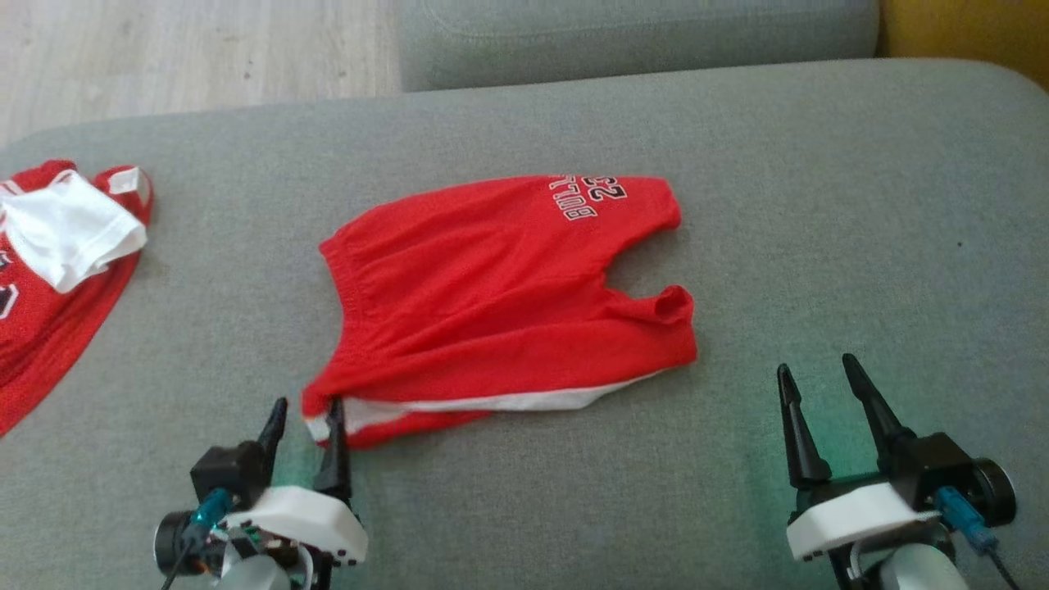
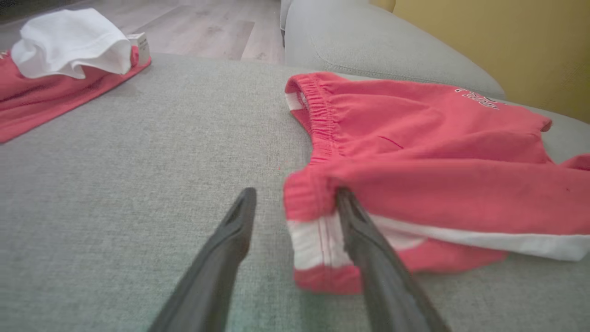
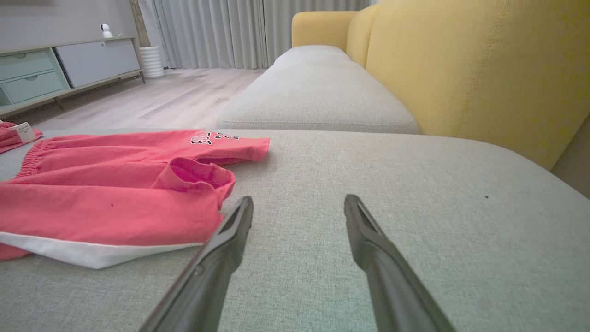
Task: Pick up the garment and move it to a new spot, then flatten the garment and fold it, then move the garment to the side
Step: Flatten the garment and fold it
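Nearest me: left gripper (image 1: 307, 403) low on the grey cushion (image 1: 819, 205), jaws partway apart, clamped on nothing. The near-left corner of the red shorts (image 1: 492, 287) lies between its two fingers and leans on the one nearer the shorts. Cloth touched, not pinched. Right gripper (image 1: 816, 364) spread wide and empty over bare cushion, clear of the shorts' right edge.

Shorts sit mid-cushion, waistband (image 1: 344, 279) to the left, legs to the right. Along the near edge a white strip (image 1: 524, 401) shows under the red. The corner by the left gripper is doubled over on itself. The nearer leg opening (image 1: 674, 303) puffs up. The far leg lies flat, lettering (image 1: 586, 197) on top.

Reads as the flattening stage, with the fold not yet begun. To do it well, I'd say:
- Close on the doubled corner deep enough to catch all layers, not the top one alone.
- Bring the right gripper in to the nearer leg hem.
- Draw the two apart evenly, low along the cushion, so the white strip and the puffed opening lie down.
- Avoid lifting high, which would likely rumple the far leg.

Further off, left: a red jersey (image 1: 49, 328) with a white cloth (image 1: 70, 229) on it, well apart from the shorts. Keep the drag away from it. Beyond: second grey cushion (image 1: 639, 33), wood floor (image 1: 164, 49).
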Robot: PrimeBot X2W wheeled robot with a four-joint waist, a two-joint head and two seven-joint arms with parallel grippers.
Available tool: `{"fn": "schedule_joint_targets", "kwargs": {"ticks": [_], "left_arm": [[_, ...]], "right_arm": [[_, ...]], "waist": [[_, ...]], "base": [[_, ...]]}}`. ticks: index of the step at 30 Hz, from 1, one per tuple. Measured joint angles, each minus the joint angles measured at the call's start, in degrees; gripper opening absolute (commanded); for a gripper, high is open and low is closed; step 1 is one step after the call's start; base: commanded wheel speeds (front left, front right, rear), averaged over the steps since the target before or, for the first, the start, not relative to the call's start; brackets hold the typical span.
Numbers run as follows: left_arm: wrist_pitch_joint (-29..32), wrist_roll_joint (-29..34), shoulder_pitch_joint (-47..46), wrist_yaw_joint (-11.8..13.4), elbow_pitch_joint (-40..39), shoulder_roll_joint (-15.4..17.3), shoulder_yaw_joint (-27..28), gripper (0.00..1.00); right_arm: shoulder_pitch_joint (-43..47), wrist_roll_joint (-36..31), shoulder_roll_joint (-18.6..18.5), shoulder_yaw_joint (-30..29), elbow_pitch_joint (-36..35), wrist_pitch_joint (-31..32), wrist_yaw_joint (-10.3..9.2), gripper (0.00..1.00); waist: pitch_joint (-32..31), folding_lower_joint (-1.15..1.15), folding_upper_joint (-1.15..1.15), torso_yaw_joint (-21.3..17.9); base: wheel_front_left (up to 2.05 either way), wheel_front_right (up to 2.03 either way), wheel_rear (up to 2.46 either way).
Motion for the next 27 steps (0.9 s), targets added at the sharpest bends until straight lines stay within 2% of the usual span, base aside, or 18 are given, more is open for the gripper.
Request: {"fn": "schedule_joint_targets", "kwargs": {"ticks": [6, 12, 21, 22, 23, 24, 25, 27], "left_arm": [[-1.66, 0.94, 0.47, -0.34, -1.87, -0.43, -0.59, 1.00], [-2.22, 2.21, 4.85, 1.97, -8.31, -0.44, -0.41, 1.00], [-2.67, 3.33, 7.25, 3.19, -14.57, -0.63, -0.66, 1.00], [-2.66, 3.63, 7.24, 3.20, -14.74, -0.70, -0.82, 1.00], [-2.66, 3.63, 7.24, 3.26, -14.81, -0.80, -0.94, 1.00], [-2.66, 3.63, 7.24, 3.48, -14.86, -0.88, -1.03, 1.00], [-2.66, 3.64, 7.23, 3.69, -14.90, -0.91, -1.08, 1.00], [-2.66, 3.63, 7.22, 3.89, -14.93, -0.97, -1.07, 1.00]], "right_arm": [[-0.05, -0.41, 0.00, -0.02, 0.54, 0.00, -0.01, 1.00], [-0.68, -1.25, 0.00, 1.97, 3.77, 1.86, -0.01, 1.00], [-12.03, -4.61, -0.03, 3.82, 12.79, 6.98, -0.01, 1.00], [-13.43, -4.89, -0.10, 3.88, 14.24, 7.61, -0.01, 0.96], [-14.52, -4.98, -0.20, 4.07, 15.61, 8.28, 0.00, 0.62], [-15.33, -4.92, -0.23, 4.26, 16.88, 9.02, -0.01, 0.41], [-15.86, -4.92, -0.26, 4.49, 17.92, 9.49, 0.00, 0.31], [-16.41, -4.67, -0.26, 4.57, 19.17, 9.31, -0.01, 0.00]], "waist": [[-2.57, 0.00, 0.00, 1.46], [-3.97, -0.01, 0.00, 4.79], [-1.76, 0.00, 0.00, 9.47], [-1.34, 0.00, 0.00, 9.94], [-0.99, 0.00, 0.00, 10.37], [-0.65, 0.00, 0.00, 10.75], [-0.35, 0.00, 0.00, 11.10], [0.29, 0.00, 0.00, 11.63]], "base": [[0.00, 0.00, 0.00], [0.00, 0.00, 0.00], [0.00, 0.00, 0.00], [0.00, 0.00, 0.00], [0.00, 0.00, 0.00], [0.00, 0.00, 0.00], [0.00, 0.00, 0.00], [0.00, 0.00, 0.00]]}}
